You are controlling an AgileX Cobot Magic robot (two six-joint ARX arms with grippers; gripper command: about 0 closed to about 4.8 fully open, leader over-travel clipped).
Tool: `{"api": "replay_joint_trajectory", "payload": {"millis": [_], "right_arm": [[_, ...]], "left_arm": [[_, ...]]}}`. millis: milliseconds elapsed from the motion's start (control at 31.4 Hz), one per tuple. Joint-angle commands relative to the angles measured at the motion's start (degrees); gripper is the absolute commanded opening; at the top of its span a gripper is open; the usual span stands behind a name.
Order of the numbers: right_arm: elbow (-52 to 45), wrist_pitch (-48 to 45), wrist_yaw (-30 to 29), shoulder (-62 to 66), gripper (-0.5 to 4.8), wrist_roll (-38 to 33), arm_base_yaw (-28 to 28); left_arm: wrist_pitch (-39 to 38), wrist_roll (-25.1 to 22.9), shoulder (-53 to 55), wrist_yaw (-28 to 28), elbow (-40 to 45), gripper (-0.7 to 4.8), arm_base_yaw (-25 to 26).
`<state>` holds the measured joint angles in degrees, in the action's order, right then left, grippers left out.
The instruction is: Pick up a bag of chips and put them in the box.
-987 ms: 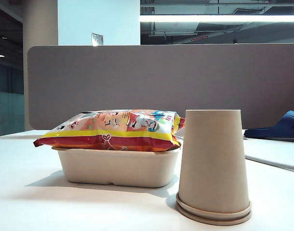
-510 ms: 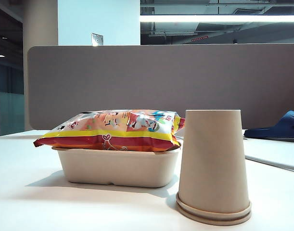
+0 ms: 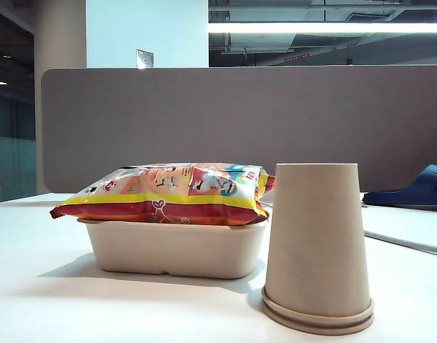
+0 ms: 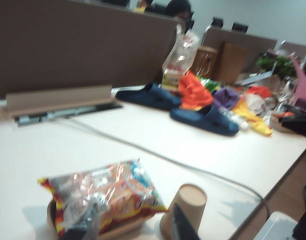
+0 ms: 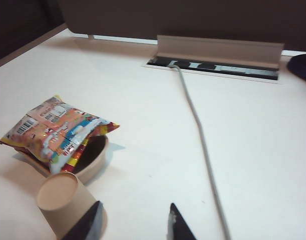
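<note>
We see the bag of chips (image 3: 164, 191) lying across the top of the box (image 3: 175, 248), its ends overhanging the flared rim. The box sits on the white table (image 3: 96, 307). Just beside it stands an upside-down paper cup (image 3: 318, 246), apart from the box. Behind them runs a grey divider (image 3: 239, 114).

Our right tool (image 5: 133, 222) hovers above the table near the cup, its two dark fingertips parted with nothing between them. Of our left tool (image 4: 137, 227) we see only blurred dark tips above the bag and cup; it is partly open and empty. A cable (image 5: 200, 135) crosses the table.
</note>
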<state>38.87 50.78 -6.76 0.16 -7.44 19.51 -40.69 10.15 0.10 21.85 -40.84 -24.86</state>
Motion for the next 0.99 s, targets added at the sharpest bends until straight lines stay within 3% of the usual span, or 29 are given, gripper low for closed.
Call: {"api": "replay_joint_trajectory", "payload": {"millis": [32,350,701,860,924,956,987], "right_arm": [[-3.0,-7.2,-3.6,0.1,1.67,-2.2,0.0],[-9.5,-22.0,-4.8,0.1,1.66,-8.0,0.0],[-23.7,-37.6,-2.7,0.1,1.65,-9.7,0.1],[-30.3,-42.2,0.3,0.1,1.65,-9.7,0.1],[-31.9,-43.5,1.3,0.1,1.21,-9.2,0.1],[-32.4,-44.1,2.1,0.0,1.01,-8.7,0.2],[-32.7,-44.3,2.3,0.0,0.84,-7.7,0.2]], "left_arm": [[2.9,0.9,0.1,-0.2,3.0,1.83,0.0],[19.0,7.6,0.1,-0.3,16.8,1.83,0.0],[25.5,8.5,0.1,-12.3,26.2,1.83,0.0],[30.8,-0.6,0.1,-12.7,29.7,1.82,0.0],[31.1,-3.2,0.1,-12.8,30.4,1.76,0.0],[31.6,-3.4,0.1,-12.9,30.9,1.65,0.0],[32.2,-4.2,0.1,-12.8,31.8,1.12,0.0]]}}
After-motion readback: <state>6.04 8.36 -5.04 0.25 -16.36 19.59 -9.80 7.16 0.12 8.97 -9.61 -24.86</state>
